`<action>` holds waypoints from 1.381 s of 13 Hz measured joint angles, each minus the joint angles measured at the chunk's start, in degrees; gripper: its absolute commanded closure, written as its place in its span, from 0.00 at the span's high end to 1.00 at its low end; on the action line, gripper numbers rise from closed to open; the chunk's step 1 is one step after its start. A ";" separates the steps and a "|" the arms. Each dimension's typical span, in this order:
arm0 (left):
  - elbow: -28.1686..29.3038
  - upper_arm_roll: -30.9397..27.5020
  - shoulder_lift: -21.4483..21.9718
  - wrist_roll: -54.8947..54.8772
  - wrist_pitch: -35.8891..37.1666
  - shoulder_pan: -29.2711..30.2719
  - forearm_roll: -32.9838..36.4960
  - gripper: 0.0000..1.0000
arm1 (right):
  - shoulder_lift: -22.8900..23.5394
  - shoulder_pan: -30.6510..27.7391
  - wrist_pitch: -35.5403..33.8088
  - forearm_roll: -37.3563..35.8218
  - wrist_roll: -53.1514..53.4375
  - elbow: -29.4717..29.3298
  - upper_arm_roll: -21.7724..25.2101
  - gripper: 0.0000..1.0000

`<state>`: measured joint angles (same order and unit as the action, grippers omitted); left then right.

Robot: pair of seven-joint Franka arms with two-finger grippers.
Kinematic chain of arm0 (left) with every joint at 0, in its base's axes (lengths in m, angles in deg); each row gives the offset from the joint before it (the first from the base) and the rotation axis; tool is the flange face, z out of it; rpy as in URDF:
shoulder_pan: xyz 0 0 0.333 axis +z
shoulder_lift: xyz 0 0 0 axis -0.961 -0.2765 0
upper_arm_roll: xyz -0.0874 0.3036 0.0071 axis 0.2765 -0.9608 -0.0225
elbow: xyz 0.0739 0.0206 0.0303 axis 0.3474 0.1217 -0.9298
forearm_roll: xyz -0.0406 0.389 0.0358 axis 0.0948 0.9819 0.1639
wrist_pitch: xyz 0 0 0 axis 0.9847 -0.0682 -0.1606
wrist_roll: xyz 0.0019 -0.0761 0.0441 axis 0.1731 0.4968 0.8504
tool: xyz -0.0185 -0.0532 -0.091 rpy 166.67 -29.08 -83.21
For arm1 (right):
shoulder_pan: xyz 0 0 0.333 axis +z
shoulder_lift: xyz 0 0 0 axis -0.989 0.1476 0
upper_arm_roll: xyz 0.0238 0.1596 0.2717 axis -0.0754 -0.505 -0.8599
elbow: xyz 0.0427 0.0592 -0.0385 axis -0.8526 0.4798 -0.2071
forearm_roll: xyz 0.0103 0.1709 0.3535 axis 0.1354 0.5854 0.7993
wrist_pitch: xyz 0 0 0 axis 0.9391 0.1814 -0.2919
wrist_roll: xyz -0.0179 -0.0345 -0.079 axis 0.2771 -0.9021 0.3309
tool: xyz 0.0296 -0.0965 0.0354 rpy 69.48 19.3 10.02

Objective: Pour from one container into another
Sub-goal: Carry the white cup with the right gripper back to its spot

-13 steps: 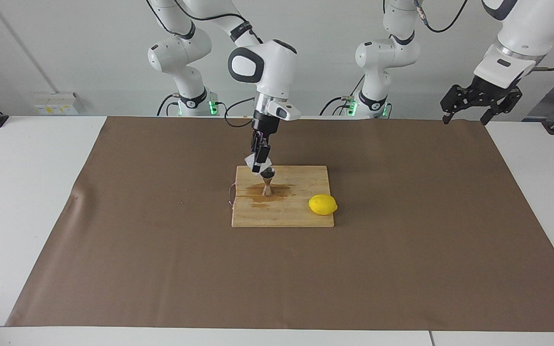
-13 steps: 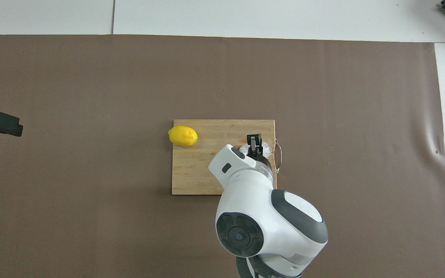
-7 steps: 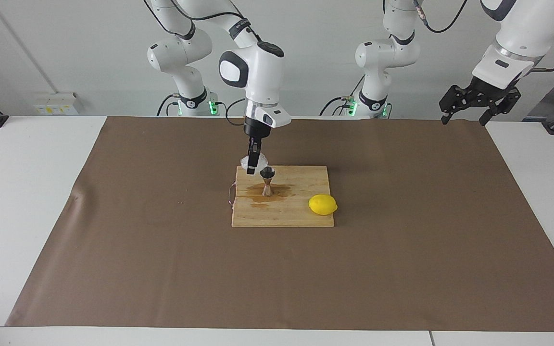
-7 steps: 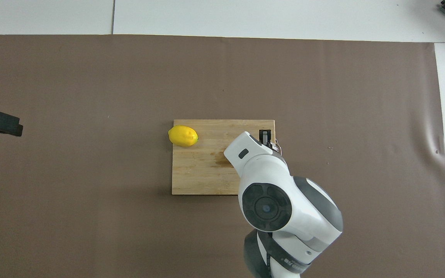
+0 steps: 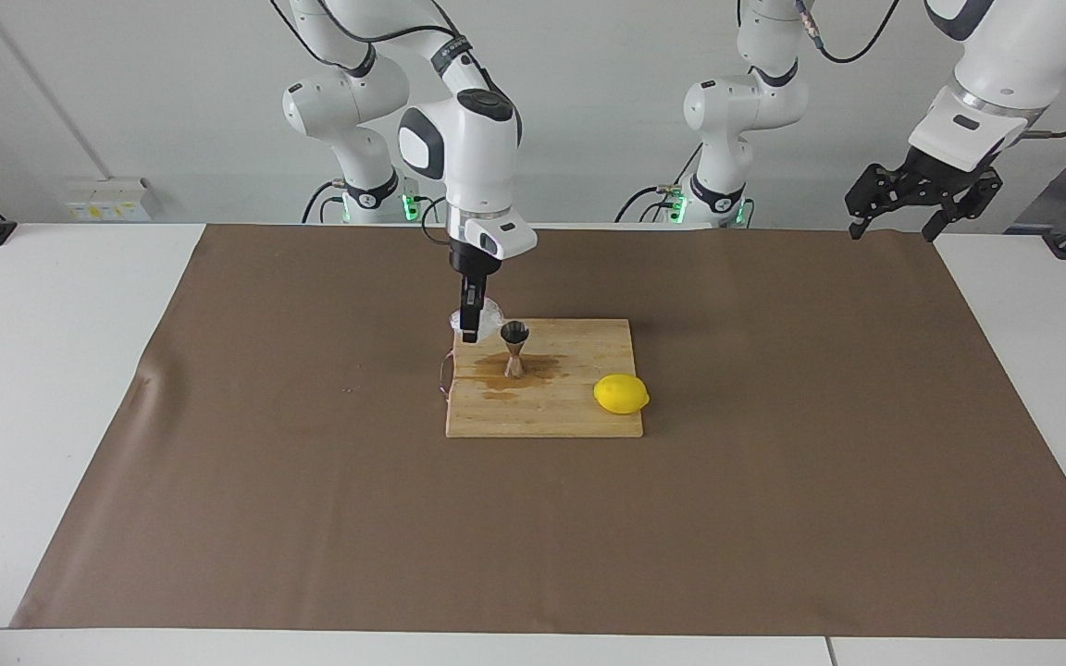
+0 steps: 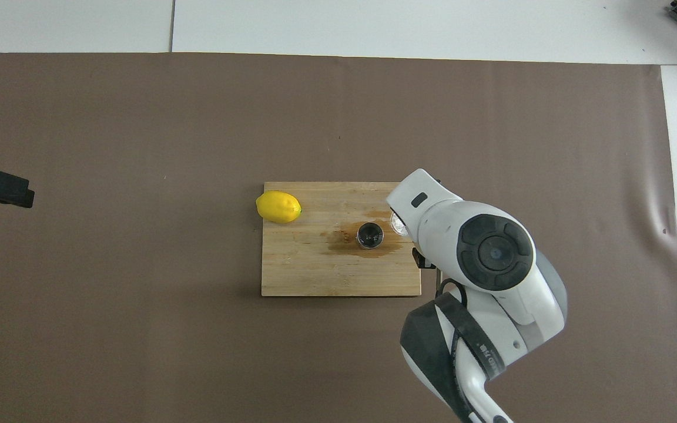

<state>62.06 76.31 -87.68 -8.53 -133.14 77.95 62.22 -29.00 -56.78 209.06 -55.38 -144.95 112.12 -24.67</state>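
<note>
Gripping the ribbed glass cup (image 5: 487, 319) over the wooden board's (image 5: 579, 412) edge, the right gripper (image 5: 469, 329) hung beside the waisted steel jigger (image 5: 514, 348); the overhead view alone showed the jigger's dark contents; the left gripper (image 5: 894, 222) waited wide.

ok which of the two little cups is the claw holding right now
The squat clear ribbed glass cup, gripped by the right claw at the cutting board's edge. The slim steel jigger stands free on the board, dark liquid inside, in a brown spill.

- Small clear ribbed glass cup (image 5: 485, 317): roughly level, held off the table, just above centre of the facing frame, beside the jigger's rim.
- Steel hourglass jigger (image 5: 514, 349): upright at frame centre, dark liquid in its top cone.
</note>
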 measured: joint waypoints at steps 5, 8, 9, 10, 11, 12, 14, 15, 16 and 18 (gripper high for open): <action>0.08 0.22 0.61 0.00 -1.15 0.08 0.00 1.00 | 1.10 -8.46 1.28 16.91 -16.96 1.39 0.07 0.03; 0.19 0.06 0.29 0.01 -2.88 0.10 0.00 1.00 | 1.47 -15.02 1.27 28.39 -30.77 4.03 0.16 0.03; 0.19 0.05 0.29 0.01 -2.93 0.11 0.00 1.00 | 1.57 -17.33 1.24 31.71 -35.27 5.11 0.18 0.03; 0.19 0.05 0.29 0.01 -2.95 0.11 0.00 1.00 | 1.76 -19.26 1.00 34.20 -38.74 6.10 0.20 0.03; 0.19 0.06 0.29 0.01 -2.95 0.11 0.00 1.00 | 2.02 -21.18 0.43 36.11 -41.98 7.12 0.21 0.03; 0.19 0.08 0.29 0.01 -2.95 0.11 0.00 1.00 | 2.33 -22.90 0.08 37.44 -44.83 8.01 0.21 0.03; 0.19 0.07 0.29 0.01 -2.95 0.11 0.00 1.00 | 3.46 -26.43 -0.56 40.81 -51.38 9.17 0.24 0.03; 0.19 0.02 0.29 0.01 -2.95 0.11 0.00 1.00 | 4.13 -27.71 -0.66 41.82 -53.75 9.58 0.24 0.04; 0.19 -0.09 0.29 0.01 -2.95 0.11 0.00 1.00 | 4.90 -28.64 -0.67 42.28 -55.29 9.86 0.24 0.06; 0.19 -0.25 0.29 0.02 -2.95 0.12 0.00 1.00 | 6.39 -29.89 -0.67 43.36 -57.54 10.11 0.23 0.10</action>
<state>62.25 76.05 -87.39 -8.50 -136.08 78.08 62.22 -22.61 -86.67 208.39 -12.03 -202.48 122.23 -24.44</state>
